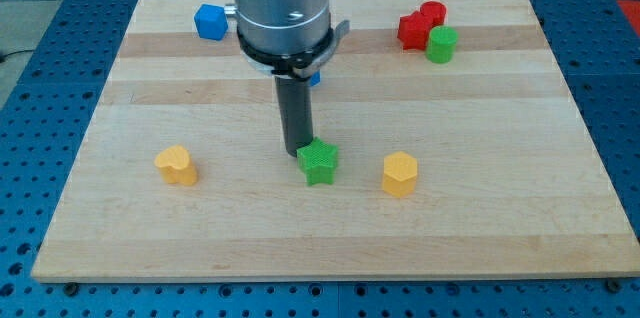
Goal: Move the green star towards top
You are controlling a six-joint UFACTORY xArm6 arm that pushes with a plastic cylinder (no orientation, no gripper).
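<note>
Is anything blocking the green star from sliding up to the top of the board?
Yes. My tip sits right at the green star on its upper left, so the rod itself is on the top side. Farther up, a blue block peeks from behind the rod, roughly in the star's path.

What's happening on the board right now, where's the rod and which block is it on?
My tip sits at the upper-left edge of the green star, near the board's middle, apparently touching it. From that side a push would not send the star toward the view's top. A yellow block lies to the view's left and another yellow block to its right. Near the top sit a blue block, two red blocks and a green block.
</note>
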